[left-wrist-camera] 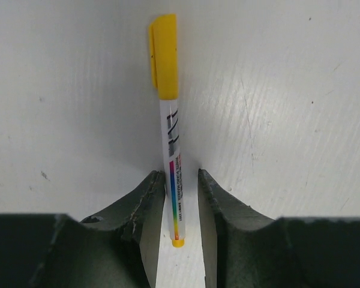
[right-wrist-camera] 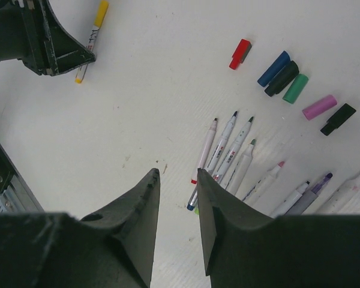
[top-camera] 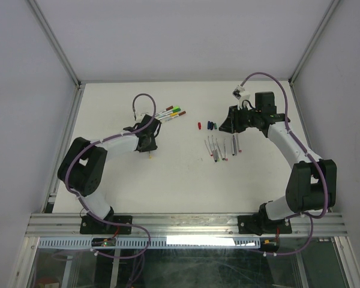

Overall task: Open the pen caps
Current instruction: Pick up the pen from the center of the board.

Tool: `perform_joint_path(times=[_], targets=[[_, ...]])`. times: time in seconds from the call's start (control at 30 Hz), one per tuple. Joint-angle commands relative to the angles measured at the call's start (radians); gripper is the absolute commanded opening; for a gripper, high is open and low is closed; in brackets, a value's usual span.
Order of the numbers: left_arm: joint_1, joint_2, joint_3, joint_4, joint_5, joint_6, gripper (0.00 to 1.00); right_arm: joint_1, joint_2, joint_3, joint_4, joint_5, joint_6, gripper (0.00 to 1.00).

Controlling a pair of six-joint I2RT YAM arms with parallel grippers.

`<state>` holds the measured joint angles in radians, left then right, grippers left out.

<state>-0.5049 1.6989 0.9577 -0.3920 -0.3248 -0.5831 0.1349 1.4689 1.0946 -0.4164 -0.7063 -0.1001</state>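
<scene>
A yellow-capped pen (left-wrist-camera: pixel 171 129) lies on the table between the fingers of my left gripper (left-wrist-camera: pixel 181 177). Its yellow cap (left-wrist-camera: pixel 164 57) is on and points away from me. The left finger (left-wrist-camera: pixel 145 198) touches the white barrel and a small gap shows on the other side, so the jaws stand open around the pen. My right gripper (right-wrist-camera: pixel 179 174) is open and empty above the table. Beside it lie several uncapped pens (right-wrist-camera: pixel 228 153) and loose caps: red (right-wrist-camera: pixel 240 53), blue (right-wrist-camera: pixel 273 68), green (right-wrist-camera: pixel 295 88), pink (right-wrist-camera: pixel 319 107) and black (right-wrist-camera: pixel 338 119).
A few capped pens (top-camera: pixel 171 112) lie fanned out behind my left gripper (top-camera: pixel 150 146). Loose caps (top-camera: pixel 207 125) and uncapped pens (top-camera: pixel 219 147) lie left of my right gripper (top-camera: pixel 228 125). White walls enclose the table (top-camera: pixel 108 180) on three sides.
</scene>
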Motion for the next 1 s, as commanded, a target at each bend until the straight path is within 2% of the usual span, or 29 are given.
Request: perform_joint_path(times=[0.0,0.23,0.33,0.43,0.57,0.67,0.73,0.8,0.9,0.93,0.97], targets=[[-0.006,0.094,0.000,-0.085,0.013,0.008,0.26,-0.006,-0.039,0.016,0.022,-0.028,-0.012,0.34],[-0.008,0.080,0.000,-0.090,0.040,0.014,0.00,-0.005,-0.049,0.011,0.026,-0.076,-0.010,0.34],[-0.027,0.056,0.000,-0.083,0.052,0.008,0.00,-0.004,-0.072,-0.014,0.063,-0.163,0.009,0.34],[-0.062,0.014,-0.015,-0.062,0.069,-0.006,0.00,-0.004,-0.126,-0.084,0.183,-0.261,0.066,0.36],[-0.103,-0.062,-0.081,-0.007,0.101,-0.048,0.00,-0.002,-0.212,-0.212,0.395,-0.356,0.091,0.49],[-0.145,-0.128,-0.151,0.071,0.117,-0.088,0.00,-0.001,-0.252,-0.316,0.533,-0.432,0.070,0.69],[-0.176,-0.169,-0.200,0.134,0.118,-0.112,0.00,-0.001,-0.213,-0.358,0.631,-0.500,0.135,0.84],[-0.203,-0.204,-0.247,0.211,0.128,-0.134,0.00,0.003,-0.143,-0.333,0.635,-0.598,0.198,0.87],[-0.233,-0.240,-0.318,0.336,0.152,-0.178,0.00,0.072,-0.155,-0.280,0.469,-0.593,0.191,0.86],[-0.240,-0.253,-0.340,0.381,0.162,-0.194,0.00,0.112,-0.180,-0.294,0.473,-0.448,0.044,0.84],[-0.246,-0.262,-0.365,0.443,0.168,-0.211,0.00,0.132,-0.197,-0.315,0.521,-0.418,0.056,0.84]])
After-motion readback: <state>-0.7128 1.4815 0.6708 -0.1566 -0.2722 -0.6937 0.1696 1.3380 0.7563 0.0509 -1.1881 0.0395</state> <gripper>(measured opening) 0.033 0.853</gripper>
